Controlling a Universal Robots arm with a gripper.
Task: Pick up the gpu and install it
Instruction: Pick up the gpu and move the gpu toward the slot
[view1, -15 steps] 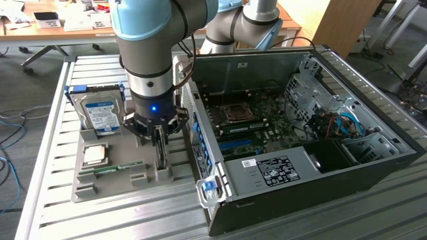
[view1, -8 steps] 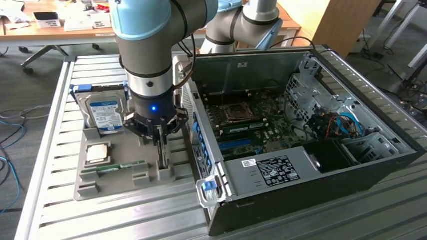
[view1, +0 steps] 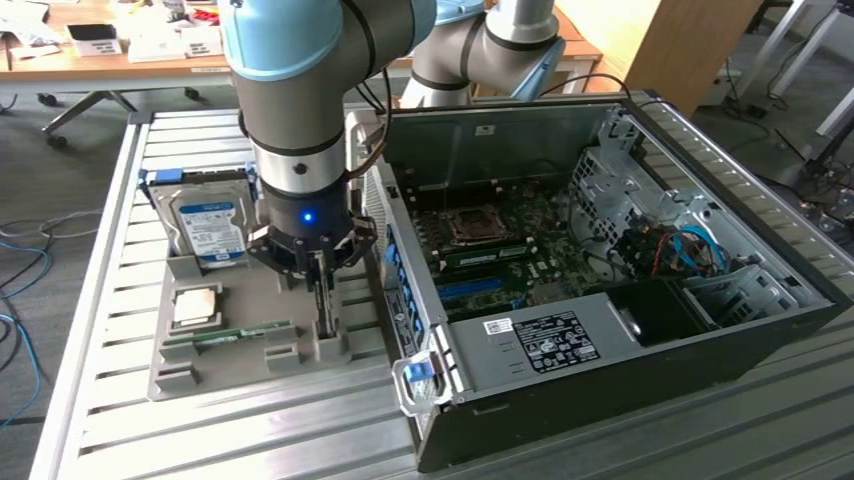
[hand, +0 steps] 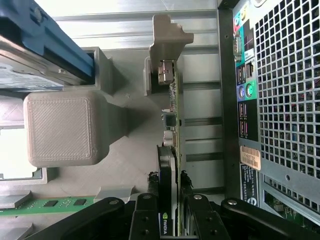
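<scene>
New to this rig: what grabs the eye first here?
The big blue-and-grey arm dominates, hanging over the grey tray at the exterior view's left, its pincer shut on the gpu standing on edge there. To the exterior view's right lies the open PC case, motherboard exposed. A blue-labelled hard drive stands upright in the same tray.

We see a slatted metal worktop (view1: 747, 440) on a grey carpet floor (view1: 54, 190), with blue cables (view1: 19, 250) lying at the exterior view's left. Behind stands a wooden desk (view1: 120, 68) carrying white boxes (view1: 167, 42), and a wooden cabinet (view1: 667, 40) toward the exterior view's right.
</scene>
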